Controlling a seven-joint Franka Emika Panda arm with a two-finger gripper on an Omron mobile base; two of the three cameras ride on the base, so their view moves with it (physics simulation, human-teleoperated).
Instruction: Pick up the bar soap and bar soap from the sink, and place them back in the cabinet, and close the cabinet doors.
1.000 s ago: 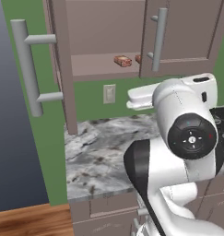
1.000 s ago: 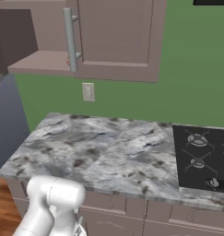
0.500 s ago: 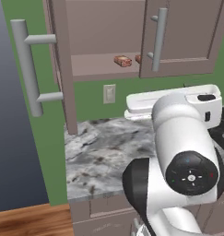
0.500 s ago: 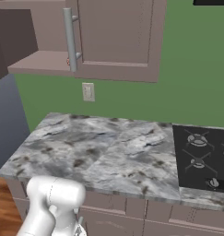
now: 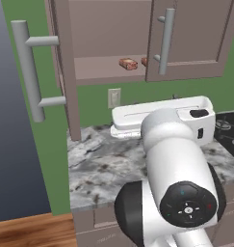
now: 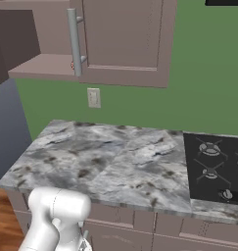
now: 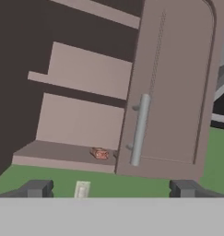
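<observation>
One reddish-orange bar soap [image 5: 128, 63] [image 7: 99, 153] lies on the lower shelf of the cabinet [image 5: 99, 72]. A second bar soap [image 5: 144, 61] lies just right of it, half hidden behind the right cabinet door's edge. The left cabinet door [image 5: 60, 67] is swung wide open, its grey bar handle [image 5: 29, 72] facing me. The right cabinet door [image 5: 190, 38] [image 7: 173, 92] covers the cabinet's right half. My gripper [image 7: 111, 189] is open and empty, below and in front of the shelf, its fingertips [image 7: 37, 188] wide apart. The sink is out of view.
Below the cabinet a grey marbled counter [image 6: 110, 157] runs along the green wall, which carries a wall outlet [image 6: 93, 97]. At the counter's right sits a black stovetop [image 6: 216, 166]. My white arm [image 5: 176, 183] takes up the foreground of the left base view.
The hand has shifted left and a little lower in front of the wall, and the arm's elbow has swung down toward the camera. The soaps and doors have not moved.
</observation>
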